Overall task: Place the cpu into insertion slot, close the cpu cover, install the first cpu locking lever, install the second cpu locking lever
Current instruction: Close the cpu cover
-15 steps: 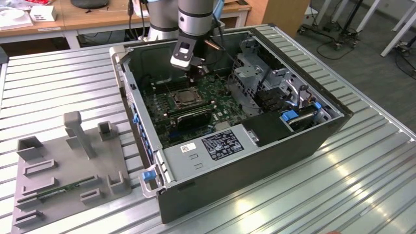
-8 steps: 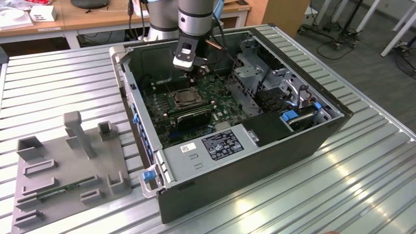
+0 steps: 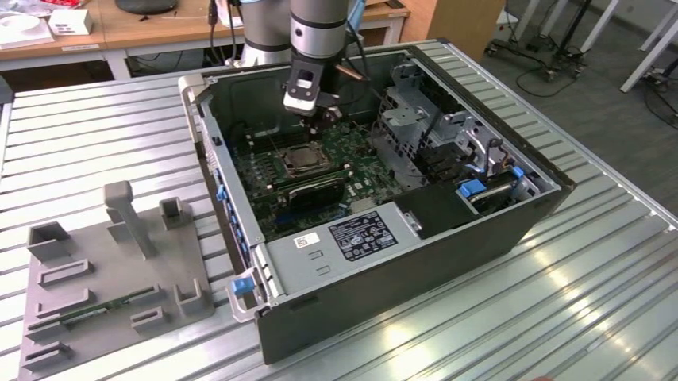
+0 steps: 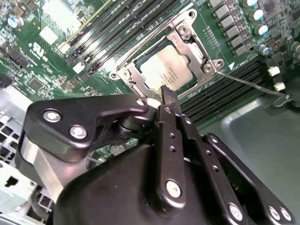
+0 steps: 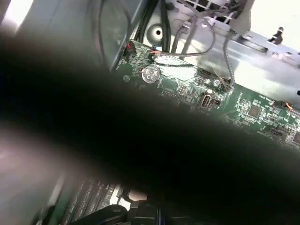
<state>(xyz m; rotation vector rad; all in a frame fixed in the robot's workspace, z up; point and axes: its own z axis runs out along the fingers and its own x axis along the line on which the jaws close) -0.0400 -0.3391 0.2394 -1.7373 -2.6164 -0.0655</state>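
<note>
The cpu (image 4: pixel 168 74) lies flat in the insertion slot (image 3: pixel 302 161) on the green motherboard, its pale metal face showing. The cpu cover (image 4: pixel 190 41) is down over it, framing the chip. One thin wire locking lever (image 4: pixel 248 84) sticks out sideways from the socket corner over the memory slots, with its hooked end free. A second wire lever (image 4: pixel 150 40) runs along the socket's edge. My gripper (image 4: pixel 166 93) hangs just above the socket's near edge, its black fingers (image 4: pixel 169 107) shut together with nothing between them. In the exterior view the gripper (image 3: pixel 307 109) is inside the open case, above and behind the socket.
Long black memory slots (image 4: pixel 117 26) flank the socket. A metal drive cage (image 3: pixel 418 127) and cables stand at the exterior view's right. The case walls (image 3: pixel 212 151) enclose the board. A grey fixture plate (image 3: pixel 117 270) with upright blocks lies outside at the exterior view's left.
</note>
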